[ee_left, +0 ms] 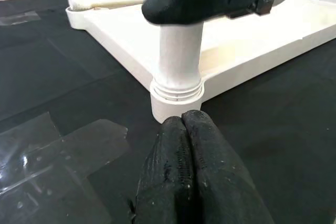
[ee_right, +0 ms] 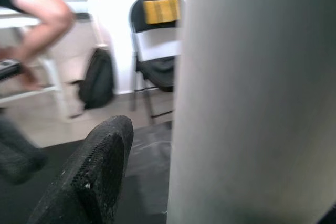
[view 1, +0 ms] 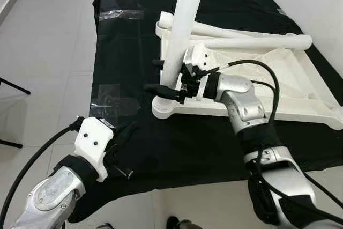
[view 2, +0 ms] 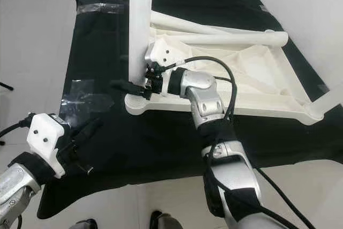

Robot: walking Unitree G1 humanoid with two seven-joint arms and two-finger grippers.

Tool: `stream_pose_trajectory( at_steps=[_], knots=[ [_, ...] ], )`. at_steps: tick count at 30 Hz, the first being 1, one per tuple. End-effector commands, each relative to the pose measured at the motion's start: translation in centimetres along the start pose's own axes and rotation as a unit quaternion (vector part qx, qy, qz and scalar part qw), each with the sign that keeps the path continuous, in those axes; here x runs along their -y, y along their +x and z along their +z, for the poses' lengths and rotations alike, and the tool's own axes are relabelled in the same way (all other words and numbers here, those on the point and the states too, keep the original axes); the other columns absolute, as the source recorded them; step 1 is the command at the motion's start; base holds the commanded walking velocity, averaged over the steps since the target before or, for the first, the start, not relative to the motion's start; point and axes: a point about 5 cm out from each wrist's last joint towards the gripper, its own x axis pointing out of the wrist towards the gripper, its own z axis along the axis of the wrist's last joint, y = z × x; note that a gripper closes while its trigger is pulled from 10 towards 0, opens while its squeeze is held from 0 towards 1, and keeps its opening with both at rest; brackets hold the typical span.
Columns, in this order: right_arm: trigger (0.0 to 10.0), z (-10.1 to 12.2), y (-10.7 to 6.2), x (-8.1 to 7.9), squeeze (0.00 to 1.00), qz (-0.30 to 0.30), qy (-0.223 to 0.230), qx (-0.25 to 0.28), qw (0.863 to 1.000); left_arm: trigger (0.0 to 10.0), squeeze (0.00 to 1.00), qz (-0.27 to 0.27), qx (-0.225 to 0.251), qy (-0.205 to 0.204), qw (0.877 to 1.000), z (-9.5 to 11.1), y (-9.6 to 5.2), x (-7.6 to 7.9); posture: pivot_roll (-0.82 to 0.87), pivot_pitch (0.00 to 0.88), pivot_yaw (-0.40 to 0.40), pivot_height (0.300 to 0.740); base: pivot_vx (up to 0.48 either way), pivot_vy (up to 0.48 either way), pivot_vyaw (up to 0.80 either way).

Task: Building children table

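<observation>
The white children's table top [view 1: 278, 79] lies upside down on a black cloth. A white leg [view 1: 182, 20] stands upright in its near left corner socket [ee_left: 176, 95]. My right gripper [view 1: 153, 75] is open around this leg low down, one black finger on each side. One of its fingers [ee_right: 89, 182] appears beside the leg [ee_right: 252, 98] in the right wrist view. My left gripper [view 2: 92, 127] is shut with nothing in it, resting low over the cloth a short way in front of that corner, fingertips [ee_left: 184, 124] pointing at the socket. Two more legs [view 1: 252, 41] lie across the table top.
Another leg [view 2: 329, 100] rises at the table top's near right corner. Clear tape patches [view 1: 112, 100] lie on the cloth left of the socket. The cloth's front edge [view 1: 177, 183] is close to me. A person's arm [ee_right: 42, 9], a folding chair [ee_right: 155, 40] and a backpack [ee_right: 97, 80] are beyond.
</observation>
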Motion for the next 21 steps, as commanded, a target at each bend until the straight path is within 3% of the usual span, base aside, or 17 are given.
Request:
stream_pose_trajectory(
  at_steps=[1, 8, 9, 21],
  knots=[
    [10.0, -0.85, 0.40, -0.72, 0.00, 0.060, 0.023, -0.004, 0.998, 10.0, 0.00, -0.009, -0.008, -0.005, 1.000, -0.25, -0.14, 0.44, 0.16, 0.219, -0.144, 0.740, 0.000, 0.000, 0.00],
    [10.0, -1.24, 0.39, -0.15, 0.00, 0.064, 0.039, -0.013, 0.997, 10.0, 0.00, -0.011, -0.006, -0.007, 1.000, -0.18, -0.24, 0.53, 0.17, 0.217, -0.145, 0.740, 0.000, 0.000, 0.00],
    [0.0, -1.27, 0.36, -0.16, 0.00, 0.079, 0.052, -0.011, 0.995, 10.0, 0.00, -0.012, -0.006, -0.009, 1.000, -0.18, -0.27, 0.56, 0.17, 0.219, -0.146, 0.740, 0.000, 0.000, 0.00],
    [0.0, -1.67, -0.06, 0.02, 0.00, 0.096, 0.065, -0.008, 0.993, 10.0, 0.00, -0.015, -0.010, -0.013, 1.000, -0.30, -0.33, 0.79, 0.15, 0.234, -0.148, 0.740, 0.000, 0.000, 0.00]
  ],
)
